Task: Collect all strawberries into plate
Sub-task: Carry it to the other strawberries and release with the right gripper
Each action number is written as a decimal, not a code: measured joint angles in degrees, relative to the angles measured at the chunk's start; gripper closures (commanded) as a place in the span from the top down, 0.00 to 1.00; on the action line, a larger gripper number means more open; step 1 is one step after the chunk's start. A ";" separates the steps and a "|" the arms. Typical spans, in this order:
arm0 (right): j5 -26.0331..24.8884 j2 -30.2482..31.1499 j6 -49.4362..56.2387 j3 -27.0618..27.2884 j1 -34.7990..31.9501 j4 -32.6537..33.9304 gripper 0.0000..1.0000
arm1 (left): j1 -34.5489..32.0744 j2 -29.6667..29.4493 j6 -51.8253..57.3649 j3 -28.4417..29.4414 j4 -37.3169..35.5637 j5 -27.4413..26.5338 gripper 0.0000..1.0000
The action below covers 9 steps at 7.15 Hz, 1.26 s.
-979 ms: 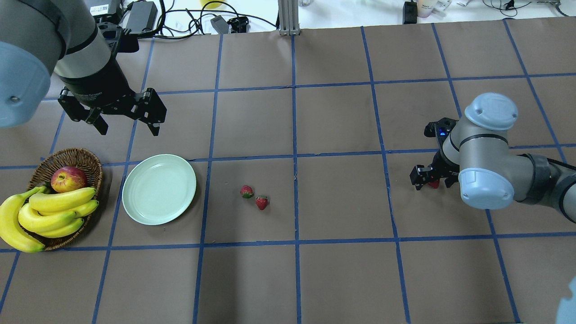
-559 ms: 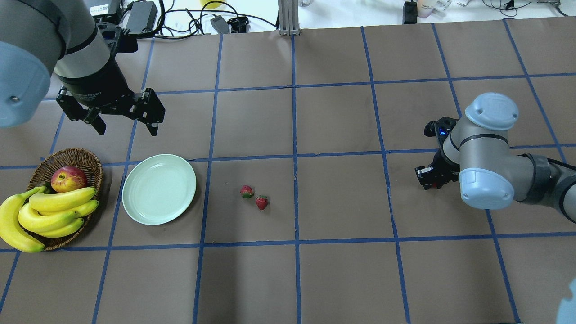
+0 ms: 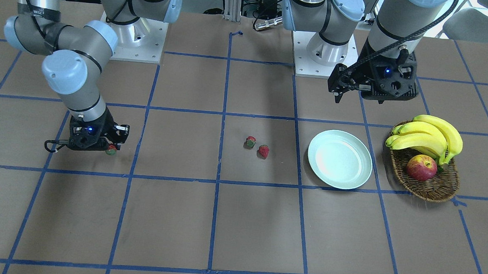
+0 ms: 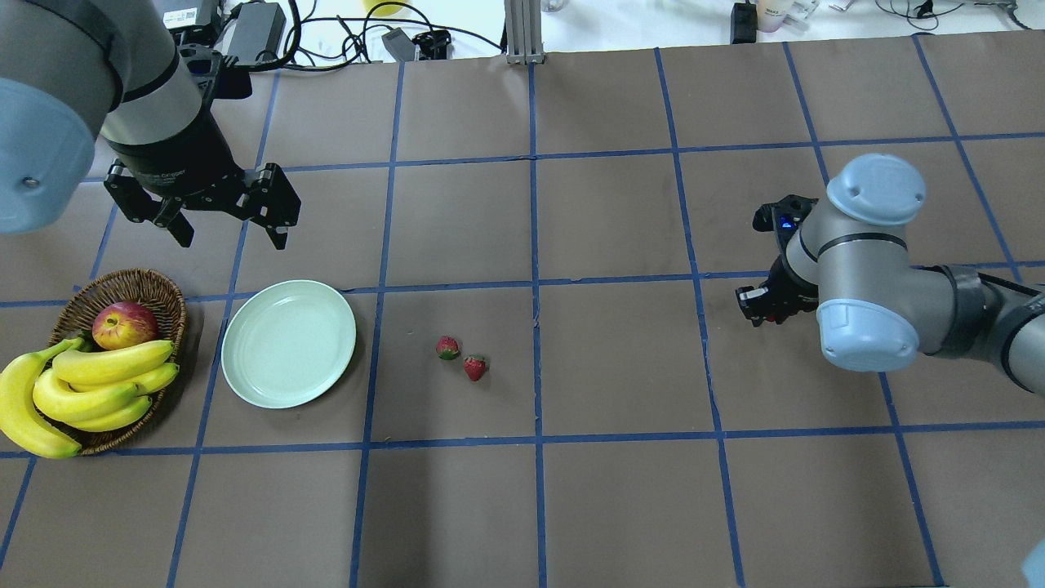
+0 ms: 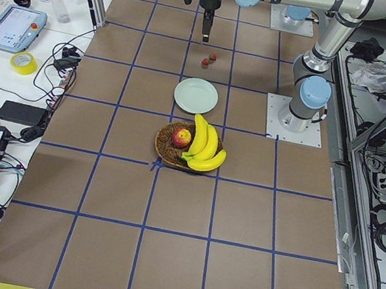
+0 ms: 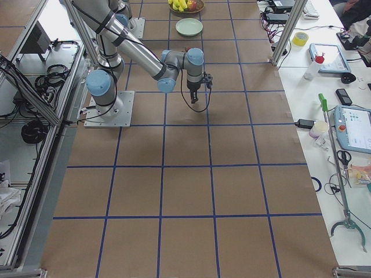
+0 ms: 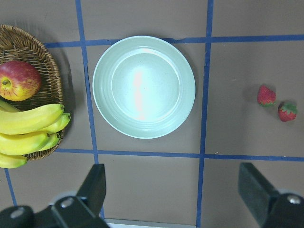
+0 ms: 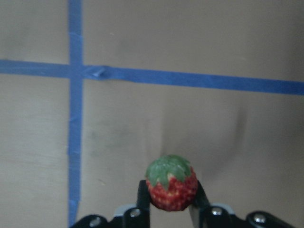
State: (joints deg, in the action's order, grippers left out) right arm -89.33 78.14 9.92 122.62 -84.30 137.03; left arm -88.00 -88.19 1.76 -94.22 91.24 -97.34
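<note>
My right gripper [image 4: 763, 315] is shut on one small red strawberry [image 8: 171, 188] with a green cap and holds it just above the brown table at the right; it also shows in the front-facing view [image 3: 111, 150]. Two more strawberries [image 4: 447, 348] [image 4: 475, 367] lie side by side near the table's middle. The pale mint-green plate [image 4: 288, 343] lies to their left, with nothing on it. My left gripper [image 4: 234, 237] hangs open and empty above the table near the plate. The left wrist view shows the plate [image 7: 144, 87] and both loose strawberries [image 7: 266, 95] [image 7: 287, 111].
A brown wicker basket [image 4: 122, 284] stands left of the plate, holding a bunch of bananas [image 4: 90, 384] and a red-yellow apple [image 4: 124, 324]. Cables and power bricks [image 4: 261, 28] lie past the table's far edge. Blue tape lines cross the brown table.
My right gripper has closed on the strawberry it was around and has lifted it, shifting slightly left and away from me. The left arm has hardly moved.
</note>
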 measured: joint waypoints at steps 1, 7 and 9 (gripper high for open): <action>0.78 -0.25 -7.73 -2.66 -6.38 -0.45 0.05 | 0.00 0.03 0.00 -0.08 -0.01 -0.02 1.00; 0.70 -13.29 -48.66 -17.87 -33.85 0.04 0.20 | 0.06 0.02 0.07 -0.20 -0.06 0.26 1.00; 0.84 -15.53 -49.43 -18.68 -34.63 0.04 0.76 | 0.28 -0.09 0.05 -0.13 -0.44 0.33 1.00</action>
State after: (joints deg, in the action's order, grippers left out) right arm -88.49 62.61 -39.51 103.94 -118.92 137.07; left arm -87.72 -88.29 1.80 -94.34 90.80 -97.02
